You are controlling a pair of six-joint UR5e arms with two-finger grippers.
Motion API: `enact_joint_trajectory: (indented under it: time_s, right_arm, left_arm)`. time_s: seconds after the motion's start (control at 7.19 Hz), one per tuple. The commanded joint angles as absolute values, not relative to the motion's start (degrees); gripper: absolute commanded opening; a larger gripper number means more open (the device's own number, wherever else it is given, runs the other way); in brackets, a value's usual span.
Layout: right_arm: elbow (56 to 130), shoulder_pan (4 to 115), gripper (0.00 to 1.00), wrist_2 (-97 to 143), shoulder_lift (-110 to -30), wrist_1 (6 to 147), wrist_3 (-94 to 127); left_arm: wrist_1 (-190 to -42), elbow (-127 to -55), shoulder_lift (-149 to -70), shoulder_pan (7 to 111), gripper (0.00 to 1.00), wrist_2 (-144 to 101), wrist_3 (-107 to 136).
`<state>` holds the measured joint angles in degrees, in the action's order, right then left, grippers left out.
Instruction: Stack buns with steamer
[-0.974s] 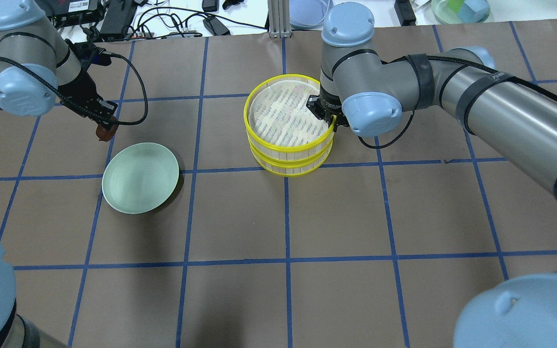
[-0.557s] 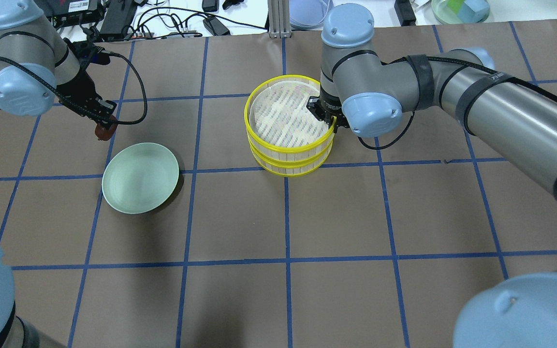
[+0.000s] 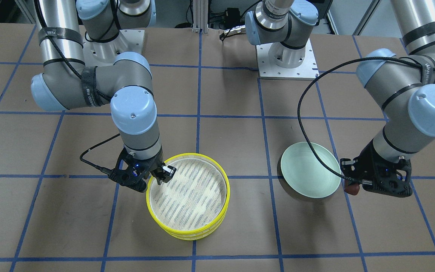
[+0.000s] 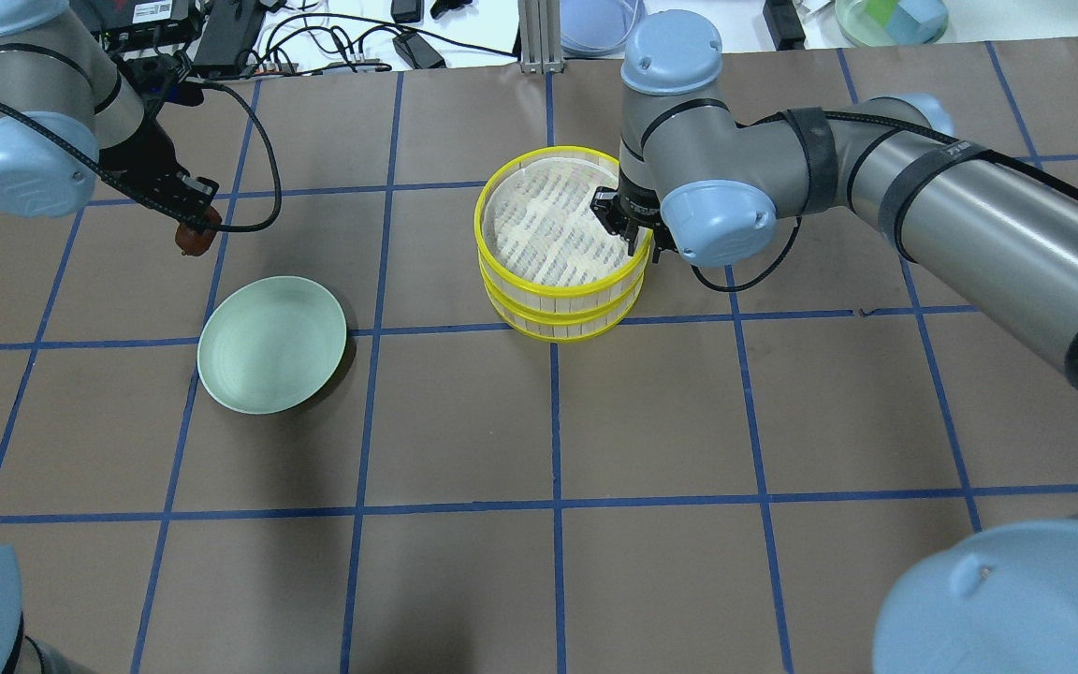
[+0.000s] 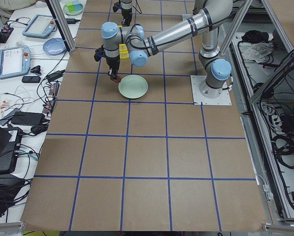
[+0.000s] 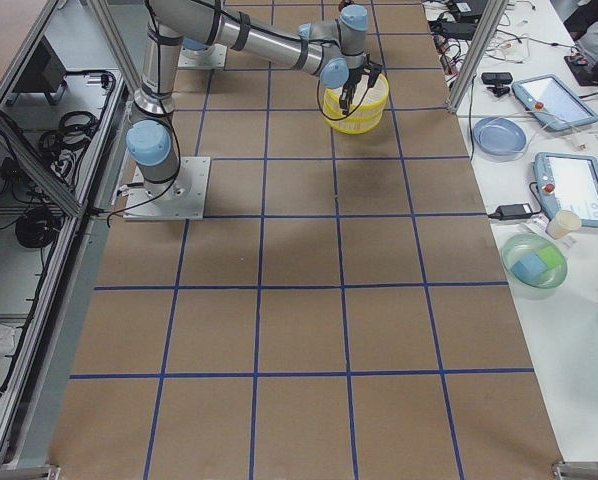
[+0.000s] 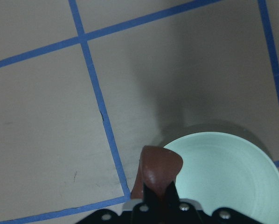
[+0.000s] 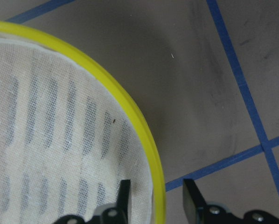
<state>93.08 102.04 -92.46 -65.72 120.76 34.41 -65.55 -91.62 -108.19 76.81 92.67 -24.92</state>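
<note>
Reddish-brown rounded bun pinched by left hand near the pale green plate; right hand spread astride the rim of the yellow round steamer.

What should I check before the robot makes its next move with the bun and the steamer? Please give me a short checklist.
1. Brown bun secure in the left gripper: ok, the jaws are shut on it.
2. Right gripper placed to grasp the steamer: ok, open, with one finger inside the yellow rim and one outside.
3. Steamer tiers aligned: ok, the upper tier sits squarely on the lower one.
4. Upper tier's mesh free: ok, nothing lies on it.
5. Pale green plate out of the way: ok, it lies beside the bun and holds nothing.
6. White bun's position: cannot tell, it shows in no view.
</note>
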Motion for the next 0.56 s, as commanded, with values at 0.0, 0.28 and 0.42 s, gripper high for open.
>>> enact_joint_trajectory:
  time_s: [0.0,0.28,0.42]
  right_arm:
    - [92.73,102.04,0.92,-92.37,-66.26,121.2,34.28]
    - [90.54,101.69,0.95,-92.29,-69.76,119.98,31.14]
    - [90.35,100.73,0.99,-92.29,-74.14,117.62,26.15]
  left_arm:
    - [-65.57,-90.01,-107.58,81.89,0.0,91.94,-9.66]
    - [-64.26,-89.48,-107.49,86.72,0.0,90.71,4.41]
    - [-62.68,-89.39,-107.84,88.23,0.0,85.83,14.23]
